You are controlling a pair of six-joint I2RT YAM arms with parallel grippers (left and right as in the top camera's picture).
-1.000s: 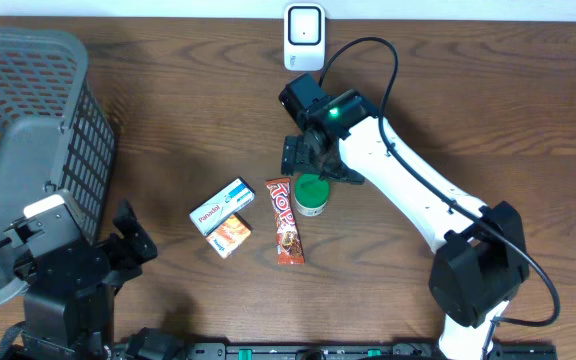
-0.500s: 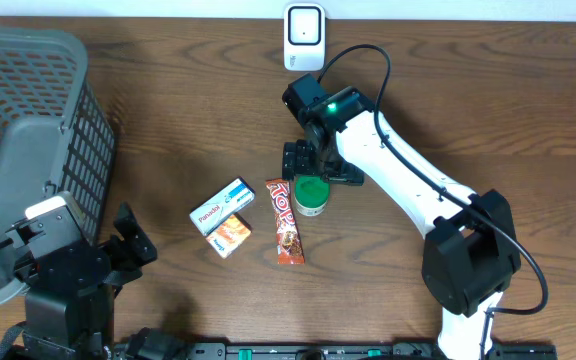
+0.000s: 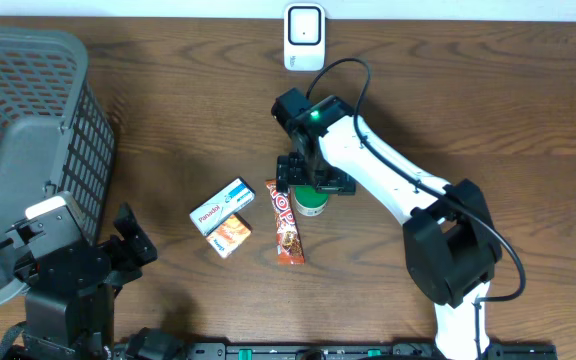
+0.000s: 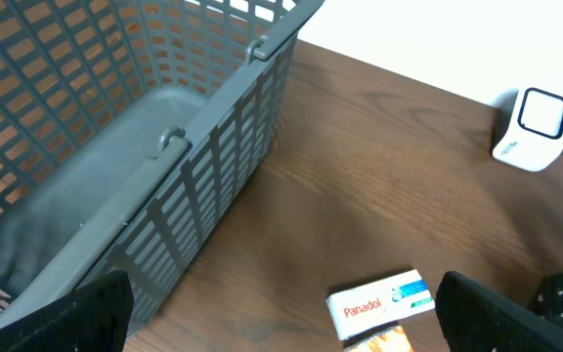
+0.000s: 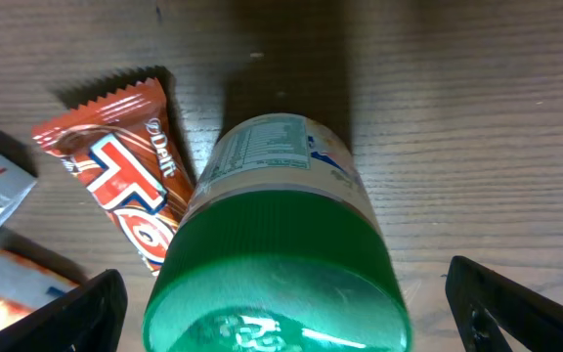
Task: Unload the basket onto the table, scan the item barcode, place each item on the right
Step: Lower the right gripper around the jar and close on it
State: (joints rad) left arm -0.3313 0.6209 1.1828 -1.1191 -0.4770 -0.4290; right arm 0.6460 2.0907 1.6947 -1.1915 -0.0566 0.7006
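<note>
green-lidded bottle (image 5: 280,235), dark wood table (image 3: 508,100), grey basket (image 3: 86,150)

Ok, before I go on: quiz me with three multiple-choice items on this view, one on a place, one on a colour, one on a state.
1. The right gripper hangs over:
A. the basket
B. the bottle
C. the scanner

2. The bottle's cap is:
A. red
B. white
C. green

3. The right gripper's jaws are:
A. open, one finger on each side of the bottle
B. shut on the candy bar
C. shut on the Panadol box

Answers:
1. B: the overhead view shows the gripper directly above the bottle at mid-table.
2. C: the right wrist view shows a green cap filling the space between the fingers.
3. A: in the right wrist view the two fingers sit wide apart at the frame's lower corners, with the bottle between them and nothing gripped.
</note>
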